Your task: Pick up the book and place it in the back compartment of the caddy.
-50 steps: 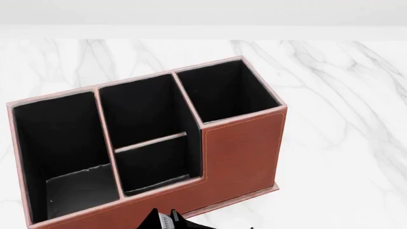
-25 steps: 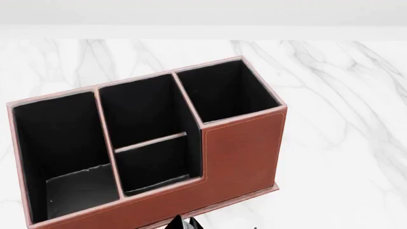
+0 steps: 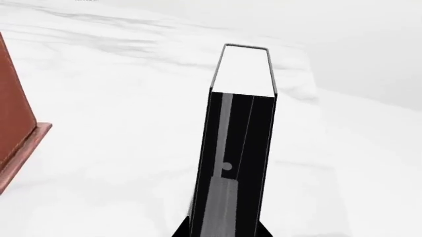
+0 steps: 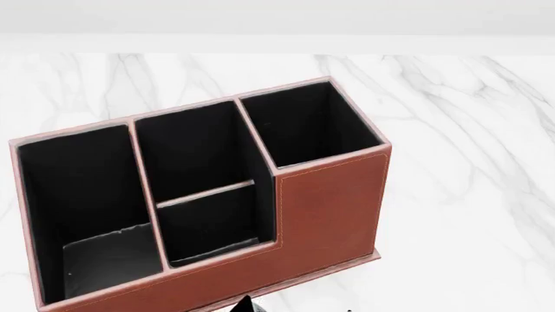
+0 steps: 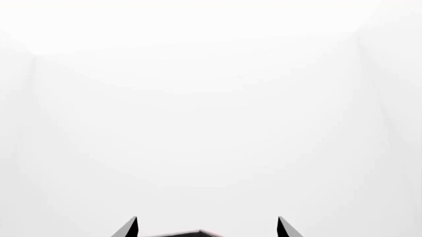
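The book (image 3: 240, 148) is black with white page edges. It stands on end between the jaws of my left gripper (image 3: 224, 232), which is shut on it above the white marble table. The caddy (image 4: 329, 201), reddish-brown with black lining, fills the head view. Its one tall compartment is at the right and its lower ones to the left. One corner of the caddy (image 3: 13, 113) shows in the left wrist view, apart from the book. My right gripper (image 5: 207, 224) is open and empty, facing white space. A small black tip (image 4: 245, 304) shows below the caddy's front.
The white marble table (image 4: 468, 162) spreads to the right of and behind the caddy. A pale wall edge runs along the far side. A dark shape (image 5: 191, 233) lies low between the right fingers.
The black tip under the caddy's front in the head view has sunk lower and to the right, almost out of the frame. The caddy has not moved.
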You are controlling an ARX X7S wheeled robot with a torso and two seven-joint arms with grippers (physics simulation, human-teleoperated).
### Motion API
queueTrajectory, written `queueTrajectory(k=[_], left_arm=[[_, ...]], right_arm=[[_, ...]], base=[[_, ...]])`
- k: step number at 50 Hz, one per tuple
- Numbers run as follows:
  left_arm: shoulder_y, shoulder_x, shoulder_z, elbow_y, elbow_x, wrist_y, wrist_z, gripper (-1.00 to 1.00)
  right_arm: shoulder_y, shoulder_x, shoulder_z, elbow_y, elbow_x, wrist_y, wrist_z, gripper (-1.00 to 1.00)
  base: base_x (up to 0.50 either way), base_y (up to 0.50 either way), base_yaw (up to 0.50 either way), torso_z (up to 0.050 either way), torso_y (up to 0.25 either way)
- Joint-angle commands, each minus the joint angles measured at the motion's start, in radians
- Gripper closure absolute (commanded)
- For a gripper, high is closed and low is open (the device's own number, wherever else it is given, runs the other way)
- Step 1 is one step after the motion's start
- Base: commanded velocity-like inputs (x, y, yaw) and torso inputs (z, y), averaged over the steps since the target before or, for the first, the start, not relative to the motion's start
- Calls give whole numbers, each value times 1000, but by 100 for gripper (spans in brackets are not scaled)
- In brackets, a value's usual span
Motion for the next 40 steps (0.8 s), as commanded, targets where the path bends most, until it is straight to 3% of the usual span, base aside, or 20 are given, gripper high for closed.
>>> queueTrajectory(k=[1, 40], left_arm=[[-12, -4, 84, -46, -74, 24, -5, 100], [-107, -415, 127, 685, -14, -140, -418, 100]], right_arm=[[2, 0, -3, 6, -2, -3, 3, -100], [11, 2, -10, 14, -11, 3, 15, -100]], base=[[0, 0, 0, 0, 0], [0, 0, 0, 0, 0]])
